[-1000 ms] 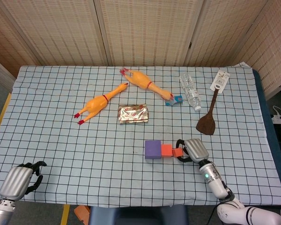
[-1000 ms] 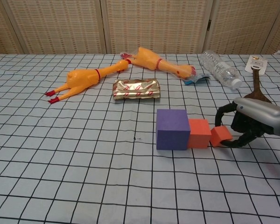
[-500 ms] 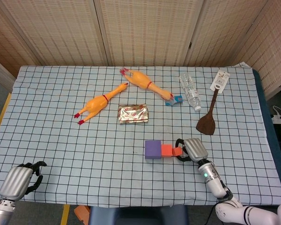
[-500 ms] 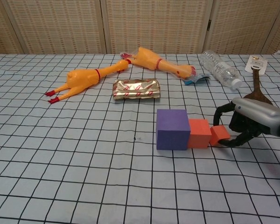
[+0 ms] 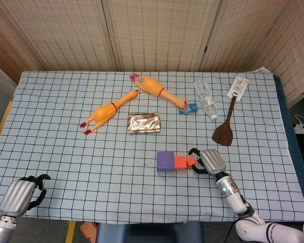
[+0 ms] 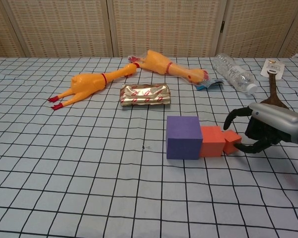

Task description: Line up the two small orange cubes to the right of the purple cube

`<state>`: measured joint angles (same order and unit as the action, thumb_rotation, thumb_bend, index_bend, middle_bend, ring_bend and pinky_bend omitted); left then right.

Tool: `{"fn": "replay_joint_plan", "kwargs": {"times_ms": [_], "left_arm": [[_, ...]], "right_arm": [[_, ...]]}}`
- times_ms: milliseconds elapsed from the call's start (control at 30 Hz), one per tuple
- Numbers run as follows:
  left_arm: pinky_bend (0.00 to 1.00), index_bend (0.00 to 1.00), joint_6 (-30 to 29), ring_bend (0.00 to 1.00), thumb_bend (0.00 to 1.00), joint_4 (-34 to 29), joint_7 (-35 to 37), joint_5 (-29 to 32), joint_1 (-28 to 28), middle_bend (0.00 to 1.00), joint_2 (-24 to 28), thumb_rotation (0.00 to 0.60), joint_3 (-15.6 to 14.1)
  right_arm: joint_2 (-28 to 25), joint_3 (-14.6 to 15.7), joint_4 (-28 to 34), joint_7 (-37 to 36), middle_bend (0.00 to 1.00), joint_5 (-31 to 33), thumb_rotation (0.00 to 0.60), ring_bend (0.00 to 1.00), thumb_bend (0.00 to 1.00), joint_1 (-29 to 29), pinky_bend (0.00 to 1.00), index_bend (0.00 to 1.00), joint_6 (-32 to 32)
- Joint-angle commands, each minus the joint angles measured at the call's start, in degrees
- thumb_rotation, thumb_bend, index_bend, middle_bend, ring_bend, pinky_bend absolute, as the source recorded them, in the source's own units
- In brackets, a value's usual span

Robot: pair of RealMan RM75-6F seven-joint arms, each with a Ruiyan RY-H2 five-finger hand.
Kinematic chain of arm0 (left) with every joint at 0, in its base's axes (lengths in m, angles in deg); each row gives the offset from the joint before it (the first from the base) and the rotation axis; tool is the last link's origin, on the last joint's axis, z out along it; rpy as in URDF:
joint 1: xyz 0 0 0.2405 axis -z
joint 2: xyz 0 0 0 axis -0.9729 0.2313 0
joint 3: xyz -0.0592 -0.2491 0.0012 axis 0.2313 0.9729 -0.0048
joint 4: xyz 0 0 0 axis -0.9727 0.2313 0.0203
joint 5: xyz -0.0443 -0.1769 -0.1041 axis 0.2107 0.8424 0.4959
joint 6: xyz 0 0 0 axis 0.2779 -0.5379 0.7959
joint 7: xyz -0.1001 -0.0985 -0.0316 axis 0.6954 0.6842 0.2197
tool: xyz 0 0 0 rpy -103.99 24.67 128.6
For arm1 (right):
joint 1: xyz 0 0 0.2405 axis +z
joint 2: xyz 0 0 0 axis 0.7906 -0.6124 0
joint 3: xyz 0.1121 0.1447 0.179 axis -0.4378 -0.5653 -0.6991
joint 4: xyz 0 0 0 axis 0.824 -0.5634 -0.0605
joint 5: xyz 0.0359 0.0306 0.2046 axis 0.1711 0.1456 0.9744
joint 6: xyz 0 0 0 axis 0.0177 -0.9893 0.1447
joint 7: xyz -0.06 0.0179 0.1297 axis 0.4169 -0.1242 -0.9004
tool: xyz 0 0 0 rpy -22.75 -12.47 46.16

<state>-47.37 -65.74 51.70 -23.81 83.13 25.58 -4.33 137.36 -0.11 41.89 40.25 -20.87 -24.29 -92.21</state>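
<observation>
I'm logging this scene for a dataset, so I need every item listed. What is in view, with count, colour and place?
purple cube: 1, purple, centre of the table.
small orange cubes: 2, orange, in a row right of the purple cube; the outer one sits turned at an angle.
rubber chickens: 2, orange-yellow, lying at the back.
foil packet: 1, gold and red, behind the purple cube.
plastic bottle: 1, clear, lying at back right.
wooden spatula: 1, dark brown with a white tag, far right.
tablecloth: 1, white with a black grid.
left hand: near left corner, fingers curled, holding nothing.
right hand: fingers around the outer orange cube.
</observation>
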Motion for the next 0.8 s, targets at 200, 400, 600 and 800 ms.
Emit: {"fn": "replay_joint_plan", "kwargs": {"times_ms": [200, 400, 600, 800], "left_arm": [[0.56, 0.37, 0.1, 0.5, 0.45, 0.1, -0.1, 0.1, 0.0, 0.56, 0.0, 0.6, 0.0], [0.56, 0.37, 0.1, 0.5, 0.45, 0.0, -0.3, 0.0, 0.0, 0.56, -0.1, 0.6, 0.0], [0.56, 0.37, 0.3, 0.5, 0.45, 0.0, -0.4, 0.2, 0.1, 0.56, -0.1, 0.6, 0.0], [0.56, 0.37, 0.1, 0.5, 0.45, -0.1, -0.4, -0.1, 0.0, 0.56, -0.1, 0.6, 0.0]], "right_arm": [[-4.0, 0.2, 3.6, 1.0, 1.0, 0.4, 0.6, 0.88, 0.25, -0.6, 1.0, 0.33, -0.1], [-7.4, 0.4, 7.0, 5.5, 1.0, 3.8, 0.6, 0.88, 0.27, -0.7, 1.0, 0.42, 1.8], [-7.8, 0.2, 8.4, 8.8, 1.0, 7.0, 0.6, 0.88, 0.46, -0.3, 1.0, 0.47, 3.3], [-7.2, 0.5, 8.5, 8.5, 1.0, 7.2, 0.6, 0.88, 0.55, 0.1, 1.0, 0.49, 4.3]]}}
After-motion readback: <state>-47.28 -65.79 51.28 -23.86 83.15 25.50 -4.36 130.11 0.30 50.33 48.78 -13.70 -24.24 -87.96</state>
